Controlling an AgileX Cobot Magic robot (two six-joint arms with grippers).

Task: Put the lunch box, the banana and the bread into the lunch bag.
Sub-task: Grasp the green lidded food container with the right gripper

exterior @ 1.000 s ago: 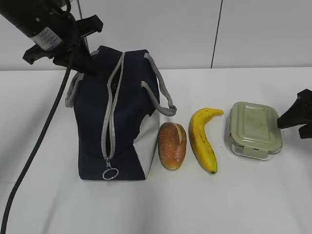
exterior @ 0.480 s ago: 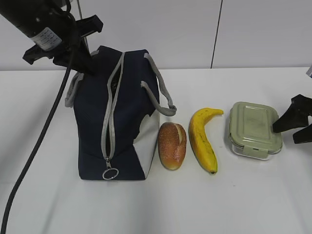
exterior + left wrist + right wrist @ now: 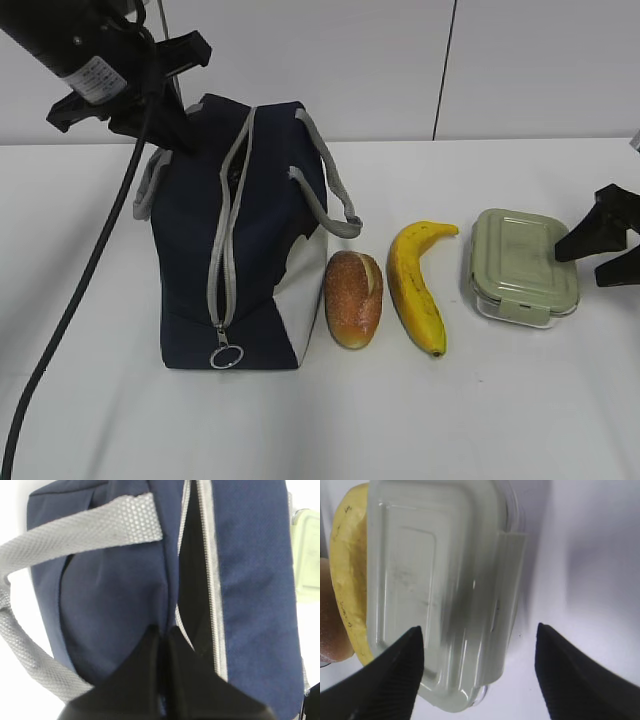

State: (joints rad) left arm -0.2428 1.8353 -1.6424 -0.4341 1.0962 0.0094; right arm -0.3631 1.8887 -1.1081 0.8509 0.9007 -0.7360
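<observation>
Exterior view: nothing packed yet; bread [image 3: 354, 298], banana [image 3: 415, 285], green-lidded lunch box [image 3: 524, 266] lie in a row on table [image 3: 500, 420] right of navy lunch bag [image 3: 240, 240], zipper partly open. Left gripper [image 3: 162, 645] pinched shut on bag fabric beside the opening. Right gripper [image 3: 477, 645] open, empty, at the box.

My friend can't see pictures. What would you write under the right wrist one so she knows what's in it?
An open tool hangs over a lunch box with a pale green lid, one finger over the lid's edge, the other over bare white table. A yellow banana lies along the box's far side.
</observation>
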